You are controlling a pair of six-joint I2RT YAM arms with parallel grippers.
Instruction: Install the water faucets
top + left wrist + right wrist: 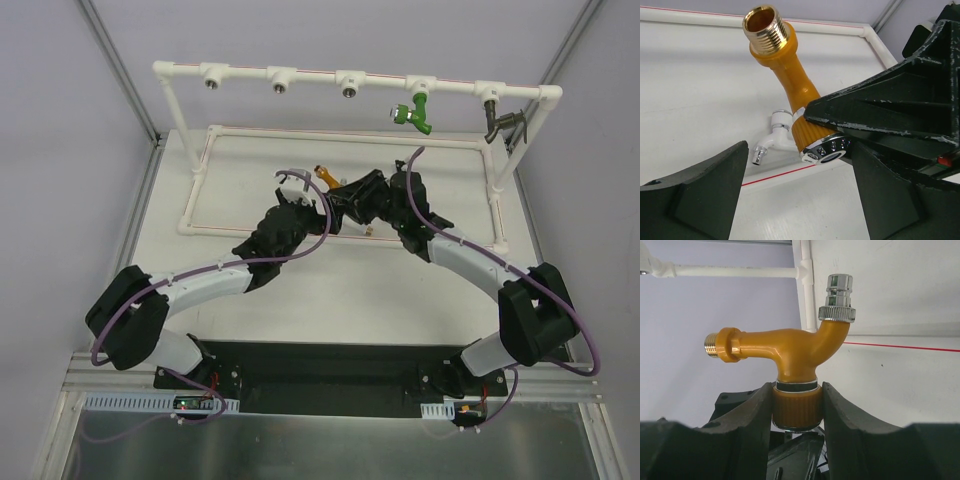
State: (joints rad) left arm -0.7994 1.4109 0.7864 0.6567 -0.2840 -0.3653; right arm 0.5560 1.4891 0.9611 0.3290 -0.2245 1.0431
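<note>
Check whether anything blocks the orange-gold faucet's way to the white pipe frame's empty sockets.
Nothing visible does. Open space lies between the orange-gold faucet in the right gripper and the empty white sockets; the open left gripper is at its left, not between.

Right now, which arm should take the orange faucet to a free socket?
Left, likely: it is closing to take over from the right gripper, which is shut on the orange faucet by its knob, threaded end free. The left gripper is open, holding nothing.
</note>
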